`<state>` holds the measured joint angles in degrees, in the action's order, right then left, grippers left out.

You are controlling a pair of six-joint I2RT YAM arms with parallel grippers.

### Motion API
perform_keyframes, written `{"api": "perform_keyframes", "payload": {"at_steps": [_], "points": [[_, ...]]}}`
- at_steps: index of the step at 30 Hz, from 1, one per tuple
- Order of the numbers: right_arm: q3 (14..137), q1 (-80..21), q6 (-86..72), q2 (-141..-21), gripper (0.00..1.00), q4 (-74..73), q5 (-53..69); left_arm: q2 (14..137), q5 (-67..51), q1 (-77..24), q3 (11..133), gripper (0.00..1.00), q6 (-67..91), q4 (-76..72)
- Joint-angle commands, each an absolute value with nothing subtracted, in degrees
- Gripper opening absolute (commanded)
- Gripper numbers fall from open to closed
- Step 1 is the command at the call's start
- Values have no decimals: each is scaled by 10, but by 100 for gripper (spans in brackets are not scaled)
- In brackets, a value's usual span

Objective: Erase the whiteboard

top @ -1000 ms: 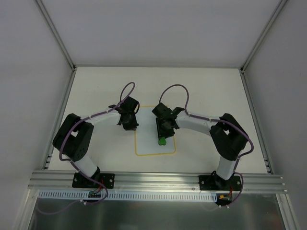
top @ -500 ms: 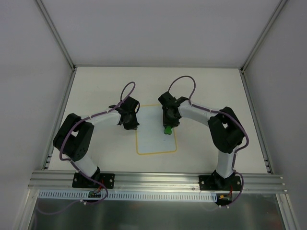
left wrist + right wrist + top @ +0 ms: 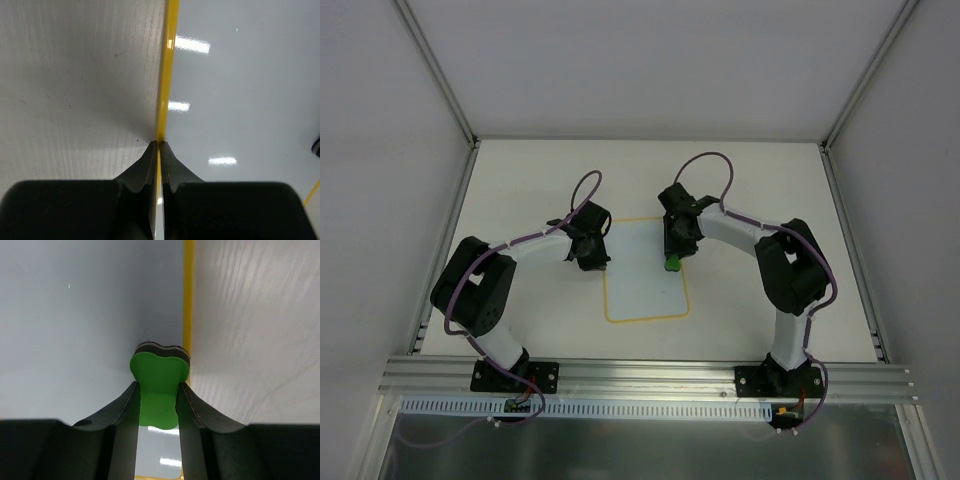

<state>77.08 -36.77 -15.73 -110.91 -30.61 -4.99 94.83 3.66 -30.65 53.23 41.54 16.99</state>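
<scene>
The whiteboard (image 3: 640,290), white with a thin yellow border, lies flat on the table between the arms; no drawing shows on it. My left gripper (image 3: 590,262) is shut on its left edge; in the left wrist view the yellow border (image 3: 167,75) runs between the closed fingertips (image 3: 159,145), with the whiteboard (image 3: 240,75) to the right. My right gripper (image 3: 672,260) is shut on the green eraser (image 3: 672,265), pressed on the board by its right edge. In the right wrist view the eraser (image 3: 159,372) sits between the fingers beside the yellow border (image 3: 188,290).
The cream table (image 3: 520,190) is walled by white panels on three sides. An aluminium rail (image 3: 650,375) runs along the near edge by the arm bases. Bare table surface (image 3: 260,315) lies right of the board.
My right gripper has carried the eraser from the near middle of the board to the far right edge. The left gripper has stayed on the board's left edge.
</scene>
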Motion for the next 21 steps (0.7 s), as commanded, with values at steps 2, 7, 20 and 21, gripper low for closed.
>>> {"api": "perform_keyframes", "payload": {"at_steps": [2, 7, 20, 21], "points": [[681, -403, -152, -1081, 0, -365, 44, 968, 56, -303, 542, 0, 433, 193], [643, -439, -166, -1050, 0, -360, 84, 974, 51, -304, 552, 0, 440, 193], [681, -509, -196, -1086, 0, -358, 10, 962, 51, -303, 541, 0, 439, 194], [676, -501, -200, -1081, 0, -359, -18, 960, 50, -303, 540, 0, 440, 193]]}}
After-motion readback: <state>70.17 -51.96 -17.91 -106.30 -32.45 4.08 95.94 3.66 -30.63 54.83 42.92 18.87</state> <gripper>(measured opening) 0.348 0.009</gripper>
